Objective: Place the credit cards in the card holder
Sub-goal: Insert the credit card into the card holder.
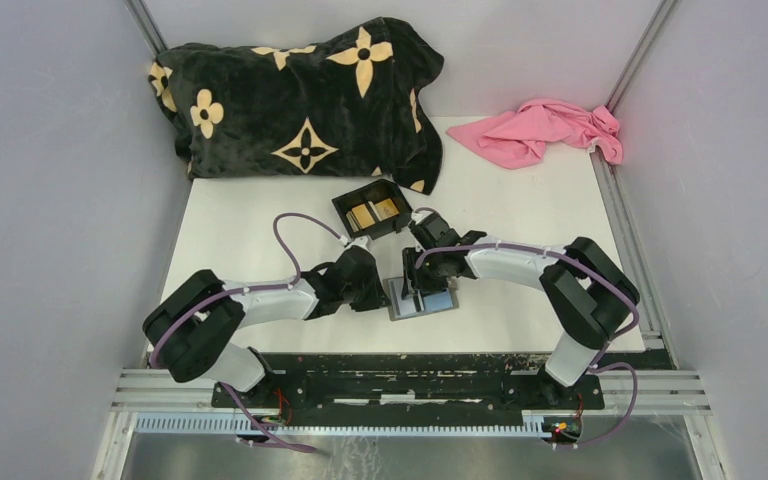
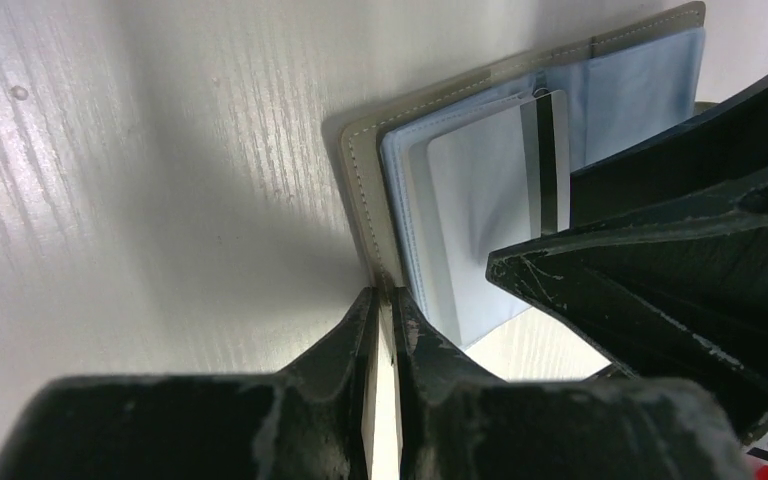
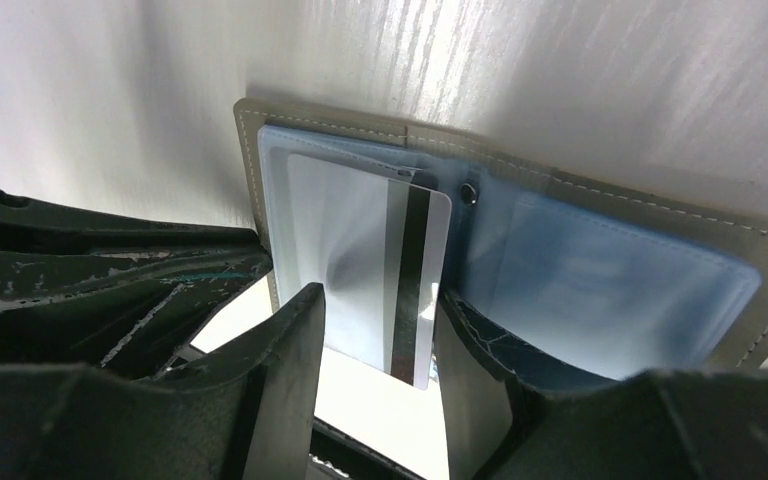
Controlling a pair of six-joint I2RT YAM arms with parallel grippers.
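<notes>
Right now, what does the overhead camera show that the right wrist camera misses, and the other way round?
Only the overhead view shows the black flowered blanket, the pink cloth, the black box with gold cards in it, and both arms whole. Only the right wrist view shows fine detail: the small snap stud, the stitching round the wallet and the black stripe down the pale card. Both show the open wallet lying on the white table with the right pincer over it.
</notes>
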